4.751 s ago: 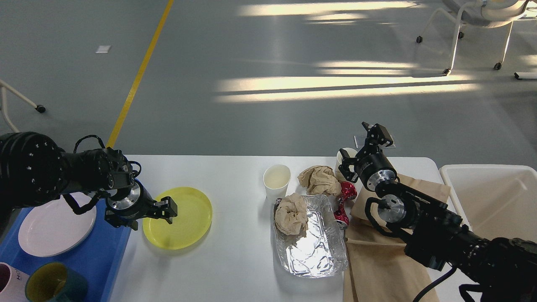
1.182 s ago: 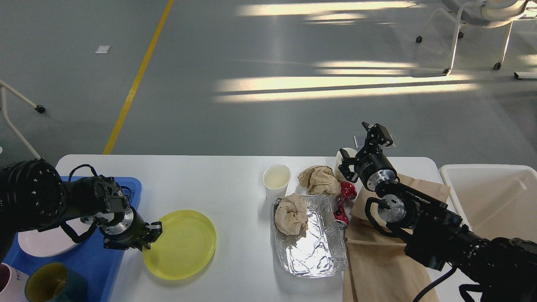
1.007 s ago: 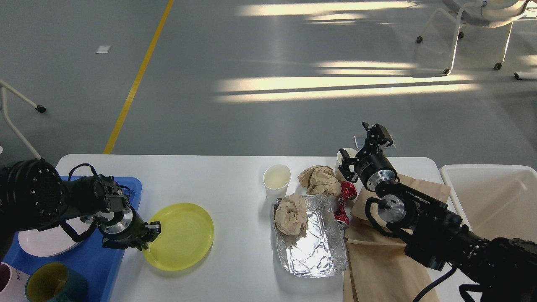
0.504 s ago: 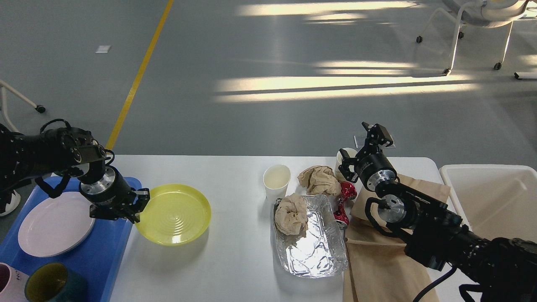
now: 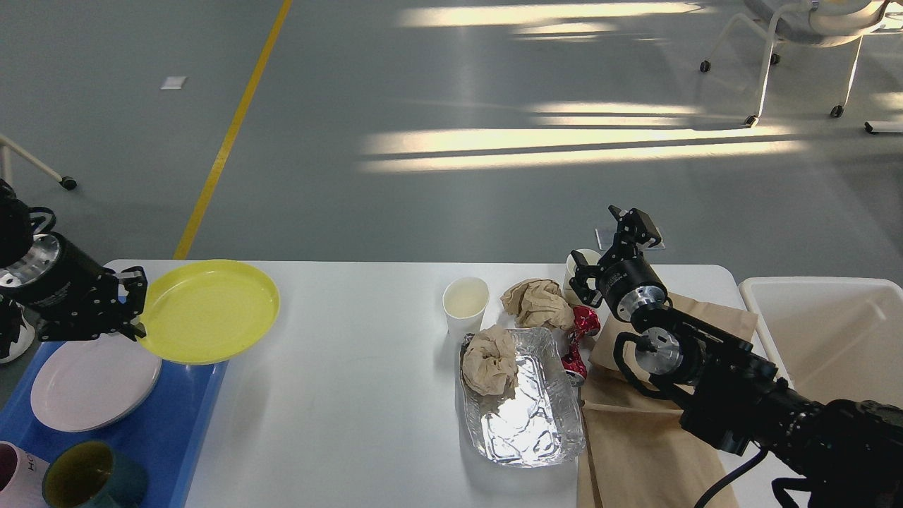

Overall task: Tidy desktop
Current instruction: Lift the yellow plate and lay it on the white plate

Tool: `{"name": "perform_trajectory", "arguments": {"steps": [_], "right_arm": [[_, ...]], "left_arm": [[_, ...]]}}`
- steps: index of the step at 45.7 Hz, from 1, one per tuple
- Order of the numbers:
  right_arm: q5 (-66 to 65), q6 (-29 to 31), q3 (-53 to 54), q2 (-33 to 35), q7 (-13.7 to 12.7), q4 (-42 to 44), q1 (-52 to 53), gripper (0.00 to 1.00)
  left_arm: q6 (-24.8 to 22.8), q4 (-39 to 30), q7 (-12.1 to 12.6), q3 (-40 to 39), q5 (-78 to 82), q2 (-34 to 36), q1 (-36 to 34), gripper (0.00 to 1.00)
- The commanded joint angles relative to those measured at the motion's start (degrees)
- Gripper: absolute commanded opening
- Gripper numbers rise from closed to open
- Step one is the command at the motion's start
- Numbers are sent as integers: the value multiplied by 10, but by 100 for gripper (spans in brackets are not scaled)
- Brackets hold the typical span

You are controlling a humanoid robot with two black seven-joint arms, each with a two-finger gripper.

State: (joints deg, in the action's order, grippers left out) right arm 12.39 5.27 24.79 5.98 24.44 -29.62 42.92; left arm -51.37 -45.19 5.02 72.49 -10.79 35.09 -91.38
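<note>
The white desktop (image 5: pixel 367 416) fills the lower middle of the head view. My left gripper (image 5: pixel 134 307) is shut on the left rim of a yellow plate (image 5: pixel 208 310) and holds it in the air over the desktop's far left corner, above the blue tray (image 5: pixel 180 430). My right gripper (image 5: pixel 628 229) is open and empty, raised above the far right of the desktop behind a white paper cup (image 5: pixel 577 264). Another white paper cup (image 5: pixel 465 303), two crumpled brown paper balls (image 5: pixel 536 302) (image 5: pixel 490 360), a foil tray (image 5: pixel 525 416) and a crushed red can (image 5: pixel 578 339) lie in the middle.
The blue tray holds a white plate (image 5: pixel 88 391), a green mug (image 5: pixel 92 483) and a white mug (image 5: pixel 17 480). Flat brown paper bags (image 5: pixel 635 437) lie under my right arm. A white plastic bin (image 5: pixel 832 331) stands off the right end.
My left gripper lifted the yellow plate off the desktop and carried it up and to the left, over the tray's far end. The right arm has not moved.
</note>
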Motion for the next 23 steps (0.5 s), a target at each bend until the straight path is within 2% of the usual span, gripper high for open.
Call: {"name": "perform_trajectory", "arguments": {"steps": [1,5,14,23], "right_arm": [[0,0,0,0,0,0,1,100],[0,0,0,0,0,0,1,100],[0,0,0,0,0,0,0,100],[0,0,0,0,0,0,1,100]], "left_arm": [[36,18,1,-2,2,40,29,0],[60,44,2,-2,3,45,55,0],[123,86,22,-28,2,45,115,0],[134,86,65,-57,2,46,127,0]]}}
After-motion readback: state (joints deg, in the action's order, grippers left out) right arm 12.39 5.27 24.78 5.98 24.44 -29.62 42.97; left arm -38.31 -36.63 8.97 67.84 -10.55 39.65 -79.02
